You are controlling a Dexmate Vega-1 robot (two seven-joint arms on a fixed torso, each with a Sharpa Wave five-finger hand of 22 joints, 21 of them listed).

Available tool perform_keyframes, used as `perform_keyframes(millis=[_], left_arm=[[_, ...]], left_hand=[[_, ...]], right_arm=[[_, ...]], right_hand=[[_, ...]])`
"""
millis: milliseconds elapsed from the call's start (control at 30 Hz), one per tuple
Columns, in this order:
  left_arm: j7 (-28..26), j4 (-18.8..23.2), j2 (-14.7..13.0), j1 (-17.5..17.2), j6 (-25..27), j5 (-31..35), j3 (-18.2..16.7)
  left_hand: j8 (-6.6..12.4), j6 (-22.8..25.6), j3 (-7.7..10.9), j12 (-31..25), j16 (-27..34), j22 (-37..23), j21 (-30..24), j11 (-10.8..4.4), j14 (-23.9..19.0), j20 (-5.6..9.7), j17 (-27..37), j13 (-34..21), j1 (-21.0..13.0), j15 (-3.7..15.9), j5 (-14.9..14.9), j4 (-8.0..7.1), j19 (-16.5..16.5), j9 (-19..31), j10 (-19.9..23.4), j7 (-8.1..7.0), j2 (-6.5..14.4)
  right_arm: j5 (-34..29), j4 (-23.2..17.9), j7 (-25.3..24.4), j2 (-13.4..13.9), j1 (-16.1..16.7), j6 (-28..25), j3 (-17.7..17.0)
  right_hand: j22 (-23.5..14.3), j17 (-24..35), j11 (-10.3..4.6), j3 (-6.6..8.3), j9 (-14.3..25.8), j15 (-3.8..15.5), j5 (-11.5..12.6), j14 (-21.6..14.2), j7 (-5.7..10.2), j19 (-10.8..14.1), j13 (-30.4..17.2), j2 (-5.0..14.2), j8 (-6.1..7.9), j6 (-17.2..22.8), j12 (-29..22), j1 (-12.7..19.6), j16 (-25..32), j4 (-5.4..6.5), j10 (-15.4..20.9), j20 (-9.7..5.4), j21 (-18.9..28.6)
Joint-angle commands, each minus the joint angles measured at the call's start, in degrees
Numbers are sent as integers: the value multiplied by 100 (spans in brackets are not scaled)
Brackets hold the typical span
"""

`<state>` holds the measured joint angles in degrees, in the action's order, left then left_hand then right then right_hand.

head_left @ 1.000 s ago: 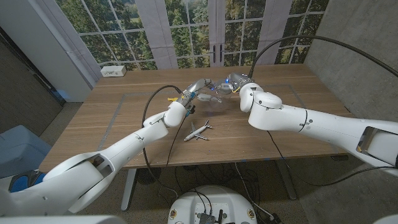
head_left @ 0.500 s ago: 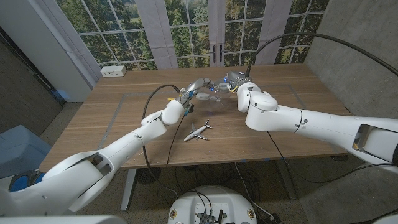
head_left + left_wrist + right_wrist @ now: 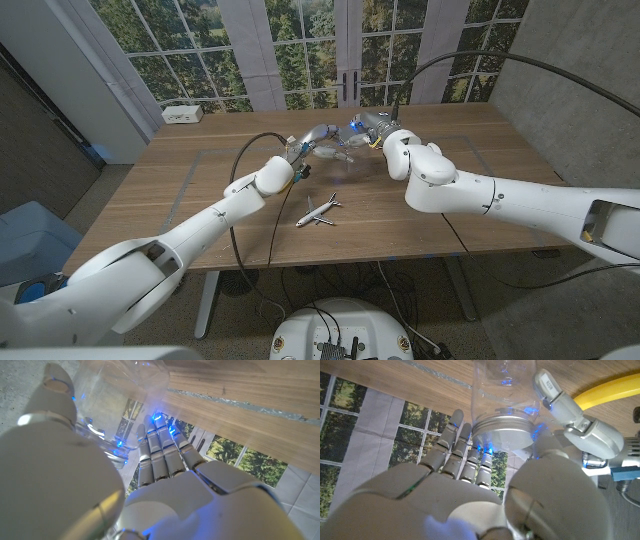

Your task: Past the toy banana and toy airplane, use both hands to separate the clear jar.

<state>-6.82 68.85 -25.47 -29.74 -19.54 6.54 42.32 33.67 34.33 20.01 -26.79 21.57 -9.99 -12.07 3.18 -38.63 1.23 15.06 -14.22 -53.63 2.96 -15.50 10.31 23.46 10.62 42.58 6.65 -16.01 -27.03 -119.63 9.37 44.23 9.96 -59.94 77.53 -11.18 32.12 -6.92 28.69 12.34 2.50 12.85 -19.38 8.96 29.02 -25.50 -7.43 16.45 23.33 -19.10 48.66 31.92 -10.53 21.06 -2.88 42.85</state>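
The clear jar (image 3: 335, 147) sits between the two hands, held up just above the desk (image 3: 200, 190). It is see-through and round, like smooth plastic or glass, and blue light from the hands shines on it. In the right wrist view the jar (image 3: 505, 390) has a flat, round, silver metal lid (image 3: 502, 432) with a ridged edge.

The left hand (image 3: 308, 143) holds the jar's clear body. In the left wrist view its thumb and fingers (image 3: 160, 455) wrap around the see-through wall (image 3: 115, 395). The right hand (image 3: 368, 131) holds the lid end. In the right wrist view its fingers (image 3: 460, 450) reach up on one side of the lid and its thumb presses on the other side. The left hand's grey fingertip (image 3: 552, 390) shows there too, touching the jar.

The hands are smooth, white and grey, with shiny hard shells.

On the near side of the hands, a small white toy airplane (image 3: 318, 210) lies on the brown wooden desk, well apart from the jar. A yellow, curved thing (image 3: 605, 390), likely the toy banana, shows beside the left hand in the right wrist view.

A white box (image 3: 183, 114) sits at the far corner of the desk, out past the left hand.
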Motion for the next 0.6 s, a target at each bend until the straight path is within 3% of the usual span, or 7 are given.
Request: perform_keyframes(millis=[33,133,233,300,333,400,600], left_arm=[[470,-145,0,152,-76,-306,-21],[471,-214,38,165,-128,-356,-38],[513,-293,72,194,-170,-408,-39],[525,-311,84,210,-173,-407,-31],[533,-310,82,219,-168,-395,-22],[514,-298,81,223,-151,-368,-16],[594,-269,62,232,-149,-410,-16]], left_hand=[[1227,1718,5,-22,92,-29,4,-1457,-232,17,67,-1208,-1810,1088,-63,-39,61,160,2068,-1150,1869],[1230,1726,-12,-38,209,-36,-19,-1455,-425,22,160,-1255,-1839,1091,-100,-28,121,196,2104,-1130,1880],[1234,1711,-22,-42,242,-39,-28,-1453,-473,23,193,-1273,-1850,1091,-113,-23,146,223,2113,-1120,1874],[1231,1695,-27,-42,253,-40,-29,-1452,-485,22,207,-1281,-1853,1091,-118,-22,149,235,2112,-1126,1871],[1234,1696,-30,-41,260,-41,-29,-1451,-493,21,216,-1286,-1855,1091,-121,-23,149,243,2110,-1105,1871],[1234,1687,-35,-41,266,-43,-31,-1450,-496,18,229,-1295,-1860,1090,-127,-21,153,256,2109,-1128,1866],[1241,1675,-56,-28,251,-49,-26,-1446,-441,8,258,-1320,-1869,1088,-140,-16,140,300,2090,-1150,1834]], right_arm=[[-1266,225,1545,-24,-79,269,98],[-1216,145,1276,83,315,565,-376],[-939,69,599,226,899,1135,-1059],[-729,53,189,283,1257,1521,-1494],[-663,62,-53,300,1436,1709,-1688],[-554,97,-363,312,1704,2039,-2004],[-383,263,-734,276,2172,2735,-2643]], right_hand=[[14,-3,-51,102,29,820,26,108,285,-53,-10,1135,-75,18,76,1317,-49,-21,-128,-130,60],[25,-27,-44,90,38,909,36,-116,249,13,-27,1144,-94,-30,-1,1365,8,17,74,-138,117],[38,-29,-99,46,62,956,52,-674,56,225,-95,1207,104,429,-238,1414,186,81,675,-210,284],[30,64,-183,43,89,1008,77,-1399,-68,543,-219,1315,365,1009,-563,1567,439,64,1442,-359,547],[10,242,-154,20,129,1079,70,-1931,-246,793,-345,1370,592,1490,-809,1853,662,-12,1929,-507,812],[-32,382,-133,-11,266,1067,51,-2612,-309,925,-628,1374,1022,2289,-1256,2189,692,15,2669,-676,1250],[-48,411,-185,-6,358,1064,27,-2900,-366,989,-804,1276,1293,2729,-1437,2381,558,-1,2897,-719,1565]])
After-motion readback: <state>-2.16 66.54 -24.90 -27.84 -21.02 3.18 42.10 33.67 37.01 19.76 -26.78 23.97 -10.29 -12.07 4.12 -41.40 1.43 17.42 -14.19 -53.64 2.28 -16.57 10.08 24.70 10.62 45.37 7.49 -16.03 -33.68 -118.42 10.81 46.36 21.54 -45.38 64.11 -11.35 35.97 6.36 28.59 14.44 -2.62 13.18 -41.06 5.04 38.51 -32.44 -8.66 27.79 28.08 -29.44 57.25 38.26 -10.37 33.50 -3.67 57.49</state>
